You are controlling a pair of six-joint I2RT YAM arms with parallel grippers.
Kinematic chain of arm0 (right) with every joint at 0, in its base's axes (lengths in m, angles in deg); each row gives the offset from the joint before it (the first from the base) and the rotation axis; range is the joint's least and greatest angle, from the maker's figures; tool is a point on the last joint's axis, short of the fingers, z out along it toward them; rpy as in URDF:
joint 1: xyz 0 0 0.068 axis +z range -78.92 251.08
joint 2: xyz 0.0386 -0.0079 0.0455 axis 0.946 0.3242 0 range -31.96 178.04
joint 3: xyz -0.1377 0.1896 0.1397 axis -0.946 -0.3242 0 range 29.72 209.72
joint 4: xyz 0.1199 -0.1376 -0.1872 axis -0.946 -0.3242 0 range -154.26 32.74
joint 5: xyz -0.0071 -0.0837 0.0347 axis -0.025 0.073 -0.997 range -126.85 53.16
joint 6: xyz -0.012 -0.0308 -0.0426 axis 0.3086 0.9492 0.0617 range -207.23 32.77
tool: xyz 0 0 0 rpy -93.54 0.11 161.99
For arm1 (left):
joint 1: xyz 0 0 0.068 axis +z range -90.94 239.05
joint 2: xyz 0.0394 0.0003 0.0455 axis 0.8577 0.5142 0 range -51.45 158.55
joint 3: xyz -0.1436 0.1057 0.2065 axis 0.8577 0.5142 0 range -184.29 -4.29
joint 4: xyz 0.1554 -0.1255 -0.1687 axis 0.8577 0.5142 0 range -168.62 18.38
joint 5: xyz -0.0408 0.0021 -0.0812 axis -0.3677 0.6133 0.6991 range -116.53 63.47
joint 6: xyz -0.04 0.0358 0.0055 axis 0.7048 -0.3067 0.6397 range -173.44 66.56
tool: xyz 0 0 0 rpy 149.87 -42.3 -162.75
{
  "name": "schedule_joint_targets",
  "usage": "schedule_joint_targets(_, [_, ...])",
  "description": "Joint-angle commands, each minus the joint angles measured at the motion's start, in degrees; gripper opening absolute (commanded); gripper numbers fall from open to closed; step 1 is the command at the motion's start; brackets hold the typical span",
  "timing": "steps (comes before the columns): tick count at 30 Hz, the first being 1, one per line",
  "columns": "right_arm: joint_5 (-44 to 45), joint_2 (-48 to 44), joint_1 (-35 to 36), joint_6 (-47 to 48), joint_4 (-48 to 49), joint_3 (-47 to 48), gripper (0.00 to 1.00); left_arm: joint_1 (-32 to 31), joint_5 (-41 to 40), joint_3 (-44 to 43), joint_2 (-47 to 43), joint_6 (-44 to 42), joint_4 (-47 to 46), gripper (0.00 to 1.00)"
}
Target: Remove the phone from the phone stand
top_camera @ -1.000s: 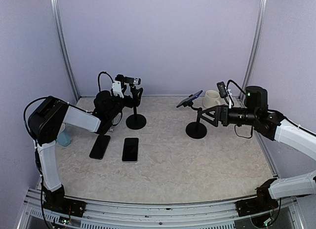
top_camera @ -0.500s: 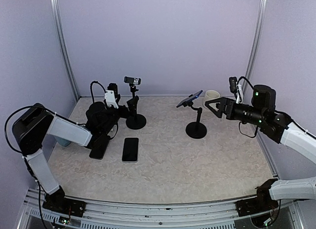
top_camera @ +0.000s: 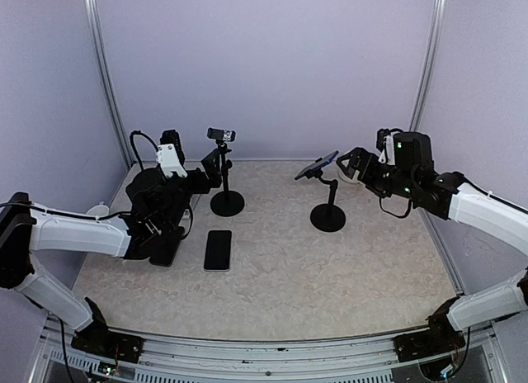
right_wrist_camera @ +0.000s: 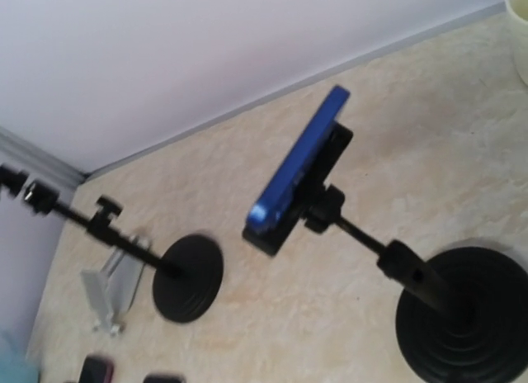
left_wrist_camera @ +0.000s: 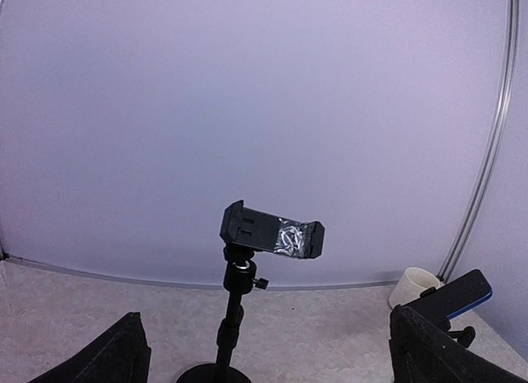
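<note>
Here, two stands are rising from the marbled beige table (top_camera: 289, 292), each a slim black rod on a round, ribbed black base. The right-hand stand (top_camera: 328, 211) is carrying the phone (right_wrist_camera: 299, 162), a thin blue-edged slab sitting tilted in the clamp at its top, with neither arm touching it. The left-hand stand (left_wrist_camera: 235, 317) is turning its rectangular black cradle toward the left wrist camera, showing a crumpled silvery patch on its face. Two glossy dark slabs are lying flat on the table near that stand's base: one black phone (top_camera: 218, 249) in the open, and a second black phone (top_camera: 169, 252) partly covered by the left arm. One round cream cup (left_wrist_camera: 415, 286) is sitting near the back wall. The left gripper (top_camera: 208, 170) is hanging just beside the left-hand stand, its two matte black fingers (left_wrist_camera: 111, 358) spread wide with nothing between them. The right gripper (top_camera: 355, 163) is hovering near the phone, jaws parted and holding nothing.
</note>
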Motion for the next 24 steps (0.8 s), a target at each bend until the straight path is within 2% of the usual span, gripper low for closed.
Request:
schedule_joint_targets(1, [10.54,3.91,3.54,-4.68,-2.31,4.97,0.94,-0.75,-5.12,2.49,-3.86,0.48,2.61,0.99])
schedule_joint_targets(6, [14.56,9.4,4.55,-7.97,-4.44,10.88,0.91,-1.47,-8.83,2.89,-5.97,1.77,5.58,0.99])
schedule_joint_targets(11, [15.04,15.7,4.94,-10.33,-6.92,16.93,0.86,-2.43,-12.08,3.32,-7.24,2.1,6.44,0.99])
schedule_joint_targets(24, [17.14,26.81,4.96,-14.92,-9.19,25.41,0.72,-2.87,-13.91,5.22,-10.38,0.8,6.63,0.99])
